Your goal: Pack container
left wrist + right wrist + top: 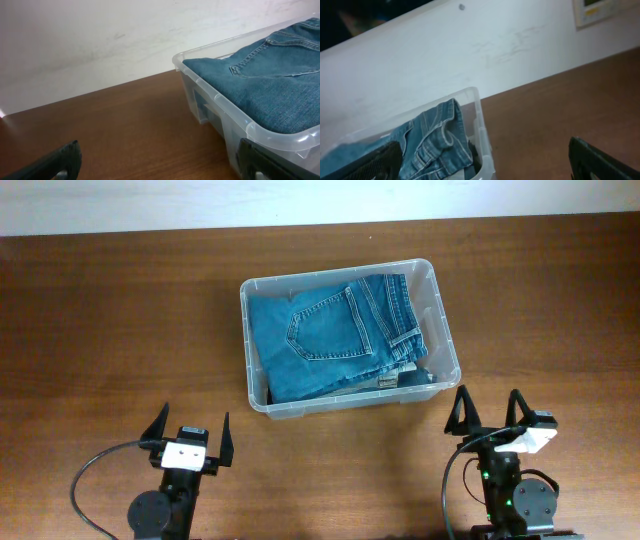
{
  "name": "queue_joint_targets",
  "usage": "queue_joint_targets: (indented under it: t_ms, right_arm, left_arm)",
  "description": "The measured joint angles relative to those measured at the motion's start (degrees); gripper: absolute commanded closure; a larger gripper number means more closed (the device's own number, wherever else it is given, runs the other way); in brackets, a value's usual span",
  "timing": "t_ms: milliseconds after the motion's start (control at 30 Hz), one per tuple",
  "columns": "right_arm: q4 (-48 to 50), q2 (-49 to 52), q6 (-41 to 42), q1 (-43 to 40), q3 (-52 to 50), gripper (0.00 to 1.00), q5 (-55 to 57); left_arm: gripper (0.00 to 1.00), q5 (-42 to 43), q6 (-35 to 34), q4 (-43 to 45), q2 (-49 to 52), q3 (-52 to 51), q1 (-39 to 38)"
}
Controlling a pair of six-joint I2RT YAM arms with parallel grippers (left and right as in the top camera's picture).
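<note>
The clear plastic container (443,315) stands at the middle of the table, a little to the back. Folded blue jeans (330,330) lie inside it and fill most of it; a dark item shows under them at the front right corner. My left gripper (190,430) is open and empty near the front edge, left of the container. My right gripper (490,412) is open and empty just off the container's front right corner. The container (220,100) and jeans (270,75) show in the left wrist view. The container (482,130) and jeans (432,140) show in the right wrist view.
The brown wooden table (120,330) runs to a white wall (300,200) at the back. Black cables loop beside each arm base at the front edge.
</note>
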Motion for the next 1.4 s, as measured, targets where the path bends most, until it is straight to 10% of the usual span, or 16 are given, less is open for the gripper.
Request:
queue_joint_targets:
  t_ms: [1400]
  right_arm:
    - [-7.4,-0.1,-7.8,0.1,-0.2,0.02,-1.5]
  left_arm:
    - [0.01,0.0,0.0,0.0,0.0,0.0,0.0]
